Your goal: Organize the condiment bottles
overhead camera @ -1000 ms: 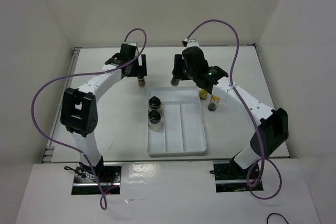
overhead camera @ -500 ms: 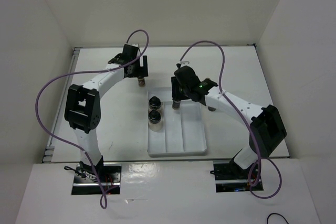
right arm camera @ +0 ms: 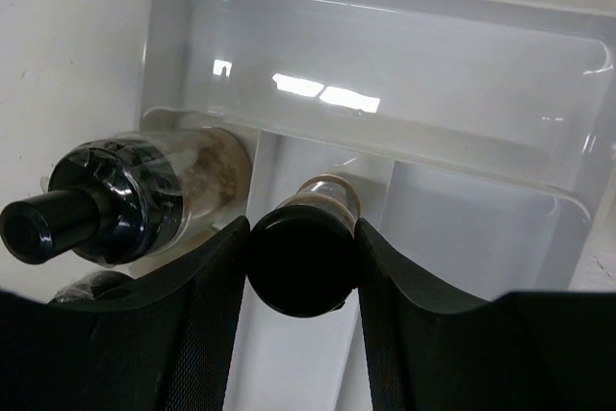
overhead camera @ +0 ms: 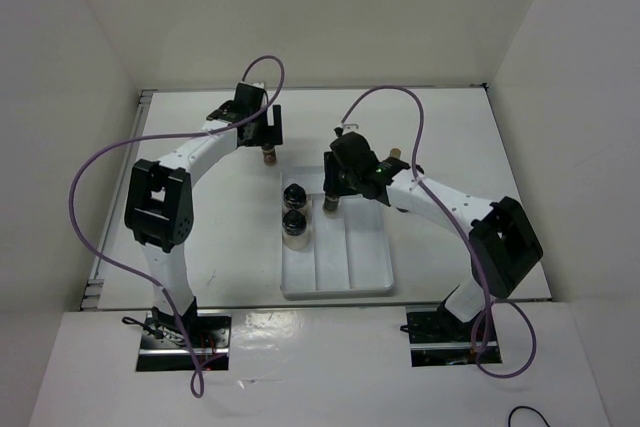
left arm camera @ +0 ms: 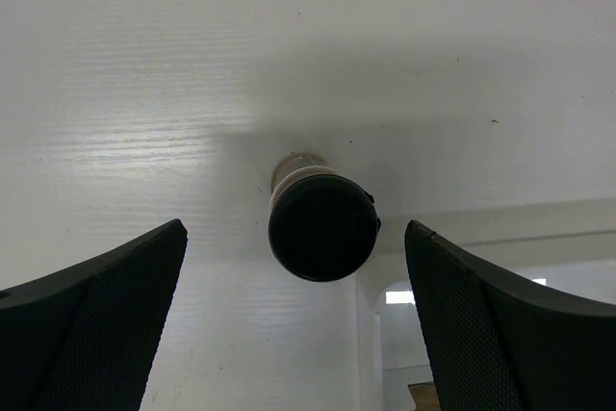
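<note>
My right gripper [overhead camera: 333,194] is shut on a small black-capped bottle [right arm camera: 301,262] and holds it upright above the far end of the white tray [overhead camera: 365,277], about over the middle compartment. Two squat jars [overhead camera: 294,209] stand in the tray's left compartment, and one of them [right arm camera: 135,201] shows just left of the held bottle. My left gripper [overhead camera: 268,135] is open behind the tray's far left corner. Its fingers [left arm camera: 106,320] stand wide on either side of another black-capped bottle [left arm camera: 322,226] that stands on the table, and neither finger touches it.
A tan bottle top [overhead camera: 394,156] peeks out behind my right forearm. The tray's far rim [right arm camera: 385,7] lies just beyond the held bottle. White walls enclose the table on the left, right and back.
My right arm has carried its bottle from behind the tray forward and down, to above the tray's far end. The left arm has barely moved.
</note>
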